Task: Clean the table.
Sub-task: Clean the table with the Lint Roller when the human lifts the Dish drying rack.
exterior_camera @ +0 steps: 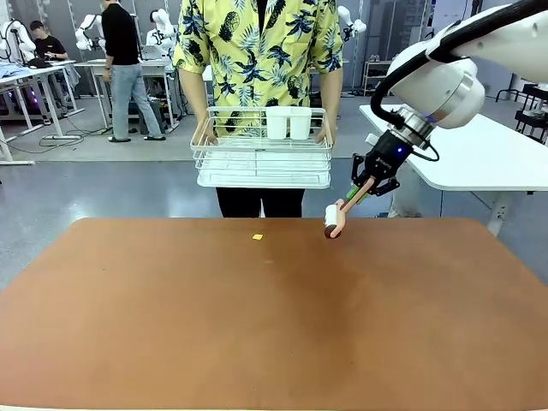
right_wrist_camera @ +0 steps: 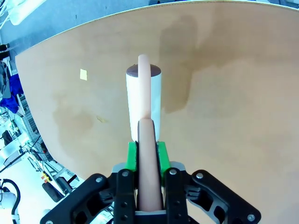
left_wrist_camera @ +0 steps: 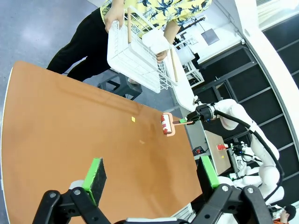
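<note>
Reddish-brown bench (exterior_camera: pixel 214 325) lies closest in the front view, with a yellow scrap (exterior_camera: pixel 258 236) near its far edge. The right pincer (exterior_camera: pixel 363 190) angles a lint roller (exterior_camera: pixel 333 221) down there, probably to lift debris. In the left wrist view, the left pincer (left_wrist_camera: pixel 152 173) gapes wide and empty above the bench. In the right wrist view, green pads (right_wrist_camera: pixel 132 156) clamp the roller's handle so the roll points at the surface.

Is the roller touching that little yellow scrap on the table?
No, the lint roller is off to the right of the yellow scrap, apart.
</note>
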Controlling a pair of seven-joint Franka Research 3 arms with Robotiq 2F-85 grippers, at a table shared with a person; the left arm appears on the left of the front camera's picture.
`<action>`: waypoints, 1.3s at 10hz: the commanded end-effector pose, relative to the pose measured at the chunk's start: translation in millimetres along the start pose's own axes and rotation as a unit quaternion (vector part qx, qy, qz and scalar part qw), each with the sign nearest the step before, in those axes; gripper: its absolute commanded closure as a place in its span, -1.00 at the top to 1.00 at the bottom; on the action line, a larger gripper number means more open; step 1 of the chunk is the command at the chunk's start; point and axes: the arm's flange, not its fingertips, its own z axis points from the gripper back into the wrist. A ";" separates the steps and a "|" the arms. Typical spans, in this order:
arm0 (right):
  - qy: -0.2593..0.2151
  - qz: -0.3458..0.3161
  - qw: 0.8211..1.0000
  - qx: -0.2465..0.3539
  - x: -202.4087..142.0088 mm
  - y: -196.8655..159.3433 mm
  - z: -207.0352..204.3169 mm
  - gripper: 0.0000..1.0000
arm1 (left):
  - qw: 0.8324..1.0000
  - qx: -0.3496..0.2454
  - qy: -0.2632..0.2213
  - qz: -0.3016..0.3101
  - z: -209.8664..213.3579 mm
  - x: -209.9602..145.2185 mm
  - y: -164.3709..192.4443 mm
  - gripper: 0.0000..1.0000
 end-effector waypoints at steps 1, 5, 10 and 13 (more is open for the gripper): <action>0.001 0.001 1.000 0.001 17.9 0.9 -17.9 -0.58 | 1.000 -0.003 -0.003 0.000 1.4 0.6 -0.2 1.00; 0.051 -0.011 0.998 0.027 36.3 -9.9 -50.4 -0.58 | 1.000 -0.003 -0.003 0.000 1.4 0.6 -0.2 1.00; 0.145 0.038 0.989 0.003 46.5 24.2 -112.0 -0.58 | 1.000 -0.003 -0.003 0.000 1.4 0.6 -0.2 1.00; 0.184 0.097 0.977 -0.047 48.1 81.1 -157.7 -0.58 | 1.000 -0.003 -0.003 0.000 1.4 0.6 -0.2 1.00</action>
